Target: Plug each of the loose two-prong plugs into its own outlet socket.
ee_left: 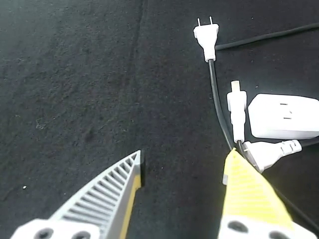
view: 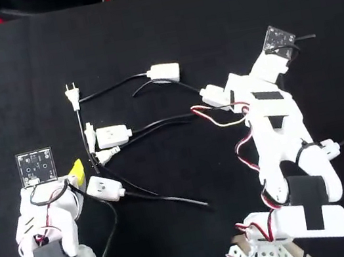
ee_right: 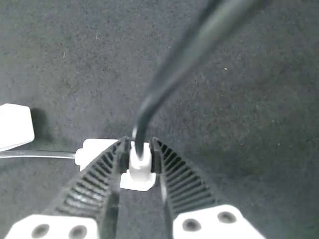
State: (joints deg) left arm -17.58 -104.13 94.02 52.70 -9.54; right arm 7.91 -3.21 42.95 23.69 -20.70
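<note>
My right gripper (ee_right: 138, 149) is shut on a white two-prong plug (ee_right: 136, 172), whose black cable (ee_right: 189, 50) rises out of the jaws. In the high view that gripper (view: 210, 100) sits right of the table's middle. My left gripper (ee_left: 184, 159) is open just above the cloth, one finger grey (ee_left: 114, 194), the other yellow (ee_left: 249, 194). Beyond it lie a loose plug (ee_left: 207, 35), a second plug (ee_left: 237, 107), a third plug (ee_left: 271, 152) and a white socket block (ee_left: 284, 117). Further sockets (view: 103, 188) lie at the back (view: 163, 73) and near the left arm.
Black cables (view: 164, 199) cross the middle of the black cloth (view: 155, 31) between the arms. A white socket block (ee_right: 12, 127) lies on the cloth near the held plug. The right arm's own red and yellow wires (view: 220, 118) hang beside its gripper.
</note>
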